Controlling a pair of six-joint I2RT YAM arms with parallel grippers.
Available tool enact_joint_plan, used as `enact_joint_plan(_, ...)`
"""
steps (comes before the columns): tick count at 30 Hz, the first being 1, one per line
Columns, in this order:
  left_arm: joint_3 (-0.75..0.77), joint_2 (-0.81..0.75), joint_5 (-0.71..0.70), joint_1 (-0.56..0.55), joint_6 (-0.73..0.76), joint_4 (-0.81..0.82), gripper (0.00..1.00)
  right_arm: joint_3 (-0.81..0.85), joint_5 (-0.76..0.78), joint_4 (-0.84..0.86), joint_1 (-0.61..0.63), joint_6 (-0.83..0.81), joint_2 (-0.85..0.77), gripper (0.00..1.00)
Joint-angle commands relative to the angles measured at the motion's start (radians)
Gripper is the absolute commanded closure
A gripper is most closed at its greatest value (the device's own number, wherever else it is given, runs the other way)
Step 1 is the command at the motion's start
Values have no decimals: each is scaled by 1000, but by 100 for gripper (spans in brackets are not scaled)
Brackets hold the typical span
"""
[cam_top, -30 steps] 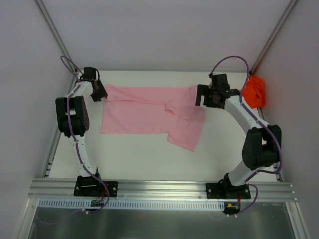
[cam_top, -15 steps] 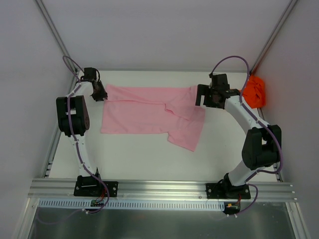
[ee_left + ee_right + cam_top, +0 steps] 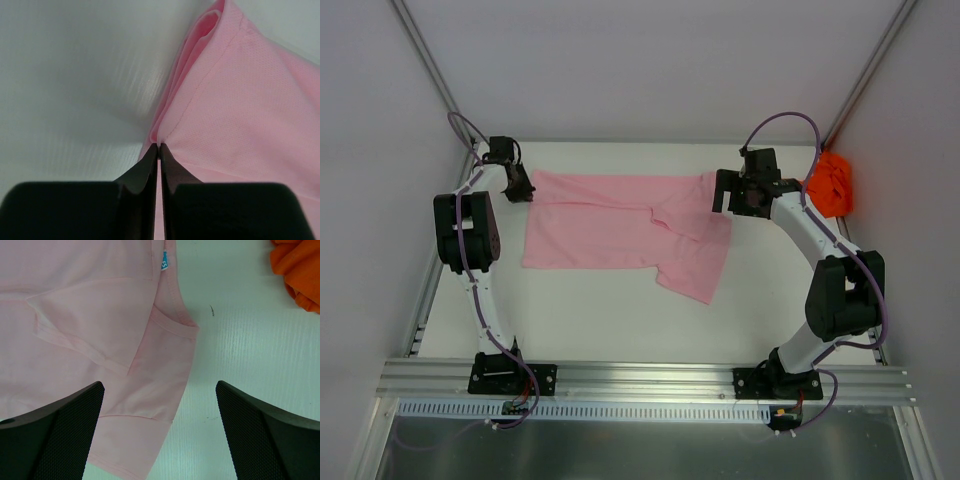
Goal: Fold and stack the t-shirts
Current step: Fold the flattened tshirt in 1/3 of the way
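Left wrist view: my left gripper (image 3: 159, 150) pinches a corner of the pink t-shirt (image 3: 240, 115), which lies with its far side folded over. My right gripper (image 3: 159, 386) hangs wide open above its collar end, beside the crumpled orange t-shirt (image 3: 300, 270). The first fold looks already made, so the right side needs a grip next.

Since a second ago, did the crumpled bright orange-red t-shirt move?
No. The crumpled orange-red t-shirt stays put beside the slanted metal post at the white table's far right corner.
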Motion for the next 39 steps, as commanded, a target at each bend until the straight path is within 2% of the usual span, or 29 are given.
enact_joint_plan(1, -16, -59, 25, 3, -7, 34, 100, 9, 19, 18, -3, 13, -34, 3)
enact_joint_plan(17, -65, -150, 28, 3, -7, 47, 100, -27, -1, 38, -2, 15, -35, 3)
enact_joint_plan(39, -207, -220, -21, 3, -36, 73, 100, -60, -7, 42, -3, 15, -48, 3)
